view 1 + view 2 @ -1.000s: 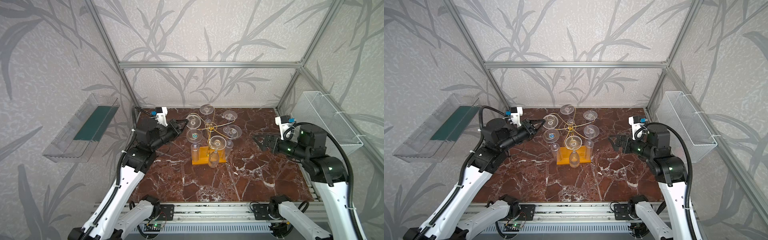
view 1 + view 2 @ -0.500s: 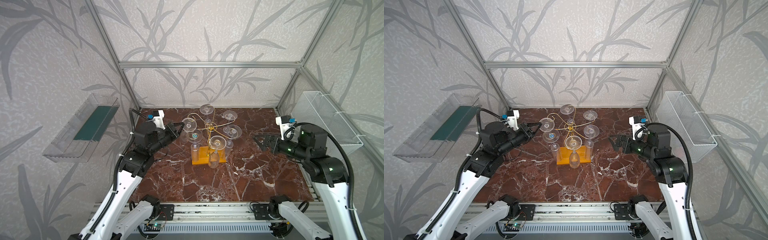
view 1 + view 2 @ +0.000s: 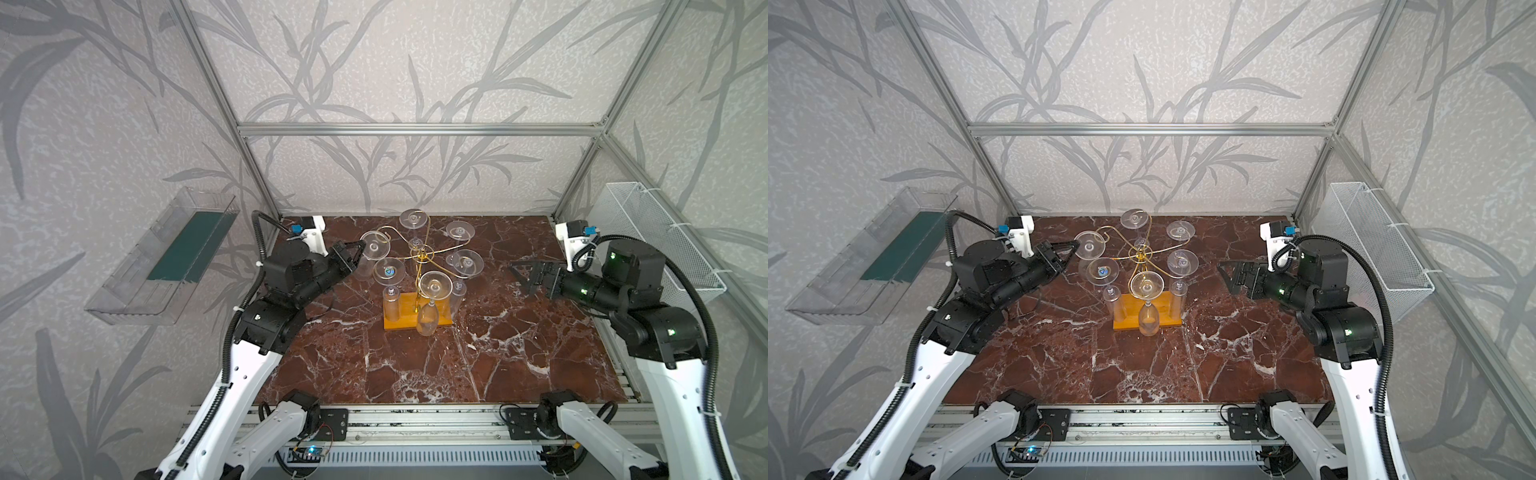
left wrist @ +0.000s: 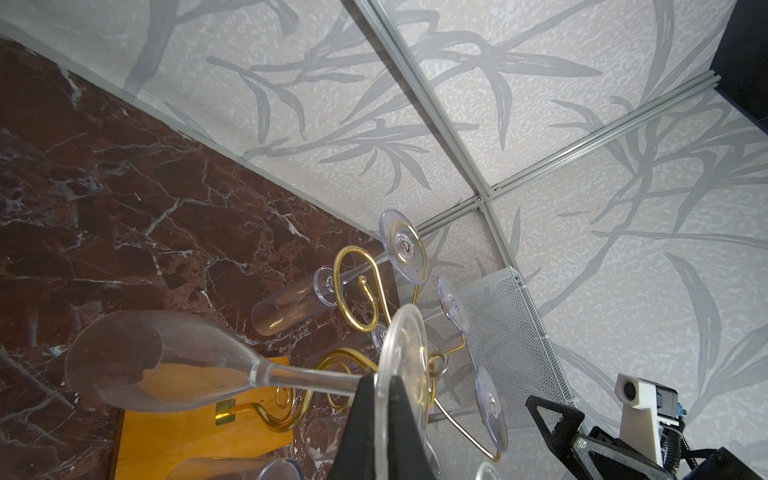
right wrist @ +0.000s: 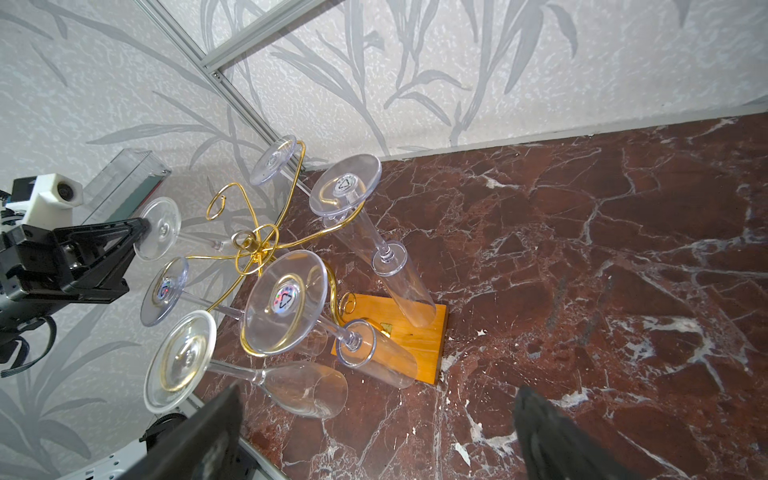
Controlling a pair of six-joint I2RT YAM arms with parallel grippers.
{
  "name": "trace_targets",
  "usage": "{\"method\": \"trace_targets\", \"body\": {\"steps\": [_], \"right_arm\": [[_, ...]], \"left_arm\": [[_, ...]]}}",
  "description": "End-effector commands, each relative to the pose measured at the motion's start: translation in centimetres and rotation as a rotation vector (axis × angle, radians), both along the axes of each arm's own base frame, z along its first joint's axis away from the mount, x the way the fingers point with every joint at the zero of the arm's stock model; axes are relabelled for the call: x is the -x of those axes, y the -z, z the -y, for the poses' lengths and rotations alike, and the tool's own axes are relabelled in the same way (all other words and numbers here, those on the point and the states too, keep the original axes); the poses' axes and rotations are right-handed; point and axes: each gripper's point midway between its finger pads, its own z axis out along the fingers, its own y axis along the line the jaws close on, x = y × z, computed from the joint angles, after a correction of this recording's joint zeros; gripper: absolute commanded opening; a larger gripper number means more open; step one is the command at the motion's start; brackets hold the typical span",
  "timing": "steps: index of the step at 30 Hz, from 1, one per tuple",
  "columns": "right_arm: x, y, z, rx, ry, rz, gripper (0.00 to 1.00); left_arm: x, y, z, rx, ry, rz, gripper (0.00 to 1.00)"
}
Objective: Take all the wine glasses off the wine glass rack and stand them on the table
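My left gripper [image 3: 356,250] [image 4: 383,388] is shut on the rim of the round foot of a clear wine glass [image 3: 376,248] [image 4: 166,361]. The glass hangs bowl-down at the rack's left side, its foot just clear of an empty gold spiral arm [image 4: 357,291] [image 5: 220,205]. The wine glass rack [image 3: 409,322] [image 3: 1129,320] is gold wire on an orange-yellow wooden base, and several other glasses hang upside down on it. My right gripper [image 3: 524,277] [image 5: 374,449] is open and holds nothing. It sits right of the rack, pointing at it.
A clear plastic bin [image 3: 166,257] is fixed to the left wall and a white wire basket [image 3: 648,232] to the right wall. Aluminium frame posts stand at the back corners. The rack stands on a dark red marble tabletop [image 3: 415,374].
My left gripper has drawn the wine glass leftward, away from the rack's post and off its spiral arm. The right arm has risen a little.
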Motion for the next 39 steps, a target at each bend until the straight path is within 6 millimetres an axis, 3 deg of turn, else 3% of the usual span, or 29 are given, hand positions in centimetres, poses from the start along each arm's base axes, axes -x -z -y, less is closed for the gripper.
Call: {"method": "trace_targets", "body": {"steps": [1, 9, 18, 25, 34, 39], "right_arm": [[-0.2, -0.7, -0.3, -0.006, -0.021, 0.014, 0.99], [-1.2, -2.5, -1.9, -0.062, -0.106, 0.032, 0.99], [-2.0, -6.6, -4.2, -0.165, -0.238, 0.088, 0.98], [-2.9, -9.2, -7.2, -0.22, -0.37, 0.114, 0.98], [-3.0, -10.7, -12.0, -0.218, -0.552, 0.117, 0.98], [-3.5, -10.9, -13.4, -0.214, -0.606, 0.111, 0.98]], "left_arm": [[0.5, -4.1, -1.1, -0.05, -0.036, 0.134, 0.0], [0.2, -7.8, -2.0, -0.185, -0.075, 0.289, 0.0], [0.2, -11.5, -0.5, -0.363, 0.002, 0.525, 0.0], [0.5, -12.2, 2.0, -0.521, 0.098, 0.652, 0.0], [0.7, -11.5, 5.9, -0.84, 0.136, 0.78, 0.0], [1.2, -10.8, 8.1, -1.048, 0.135, 0.875, 0.0]]}}
